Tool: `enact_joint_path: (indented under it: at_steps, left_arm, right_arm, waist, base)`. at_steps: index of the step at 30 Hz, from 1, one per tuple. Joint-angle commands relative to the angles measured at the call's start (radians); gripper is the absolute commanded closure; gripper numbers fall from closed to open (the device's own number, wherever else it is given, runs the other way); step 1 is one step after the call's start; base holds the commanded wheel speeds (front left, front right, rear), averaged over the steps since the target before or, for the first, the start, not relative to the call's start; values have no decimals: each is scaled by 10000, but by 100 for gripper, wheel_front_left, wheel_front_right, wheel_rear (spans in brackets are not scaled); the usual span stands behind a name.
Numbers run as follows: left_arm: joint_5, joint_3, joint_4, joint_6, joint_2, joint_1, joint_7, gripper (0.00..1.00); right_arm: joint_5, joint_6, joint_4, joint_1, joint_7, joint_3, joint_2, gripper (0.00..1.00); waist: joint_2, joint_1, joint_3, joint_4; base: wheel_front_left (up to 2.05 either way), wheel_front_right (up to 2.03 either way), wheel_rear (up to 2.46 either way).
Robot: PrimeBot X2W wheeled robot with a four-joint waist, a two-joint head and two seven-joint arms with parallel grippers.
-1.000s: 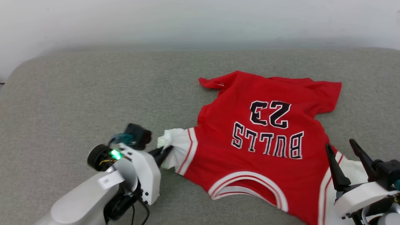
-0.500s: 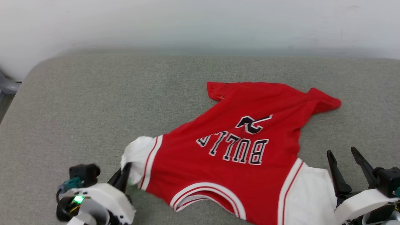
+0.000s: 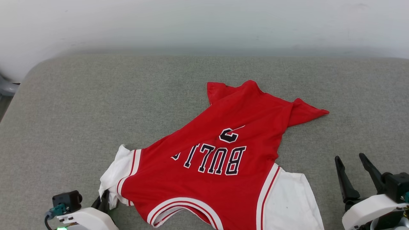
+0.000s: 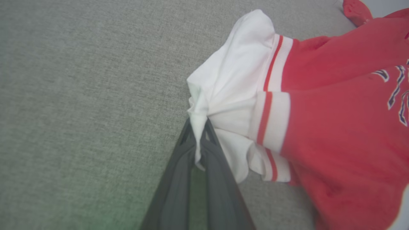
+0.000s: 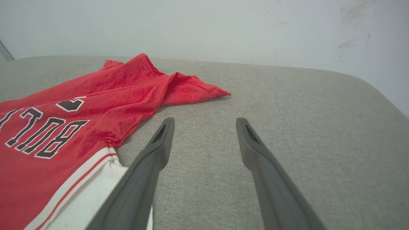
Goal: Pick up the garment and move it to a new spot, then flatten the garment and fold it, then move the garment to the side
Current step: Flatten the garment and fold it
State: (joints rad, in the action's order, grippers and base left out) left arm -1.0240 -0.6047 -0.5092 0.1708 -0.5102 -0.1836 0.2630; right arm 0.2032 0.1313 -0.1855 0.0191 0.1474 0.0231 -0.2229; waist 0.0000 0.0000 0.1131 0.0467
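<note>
The garment (image 3: 223, 150) is a red jersey T-shirt with white sleeves and black lettering, lying lettering-up and wrinkled on the grey cushion, its hem end far and its collar near. My left gripper (image 3: 104, 198), at the lower left of the head view, is shut on the bunched white sleeve (image 4: 223, 92); the left wrist view shows the cloth pinched between the left gripper's (image 4: 198, 127) dark fingers. My right gripper (image 3: 351, 159) stands open at the lower right, just right of the other white sleeve (image 3: 290, 201). In the right wrist view nothing is between the right gripper's (image 5: 204, 121) fingers, and the garment (image 5: 80, 118) lies to their left.
The grey fabric cushion (image 3: 96, 105) spreads under everything, with rounded far corners and a pale wall (image 3: 204, 22) behind it. Bare cushion lies left of the garment and at the far right (image 5: 303, 127). A grey object (image 3: 6, 88) shows past the cushion's left edge.
My left gripper has pulled the sleeve toward the near left, dragging the garment that way and skewing and creasing its body. The right gripper stayed put. The head view shifted slightly.
</note>
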Motion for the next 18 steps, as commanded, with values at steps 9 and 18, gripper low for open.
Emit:
enact_joint_path:
  at_steps: [9,18]
  left_arm:
    - [2205,1403,484,6,410,414,24,0]
    - [4817,2967,2964,698,767,1708,23,0]
  right_arm:
    - [-61,-11,540,148,-134,-51,-318,0]
    - [228,-11,2043,397,-1584,-496,-1798,0]
  waist:
    - [0,0,-451,40]
    - [0,0,-887,98]
  base:
    - [0,0,0]
    - [0,0,0]
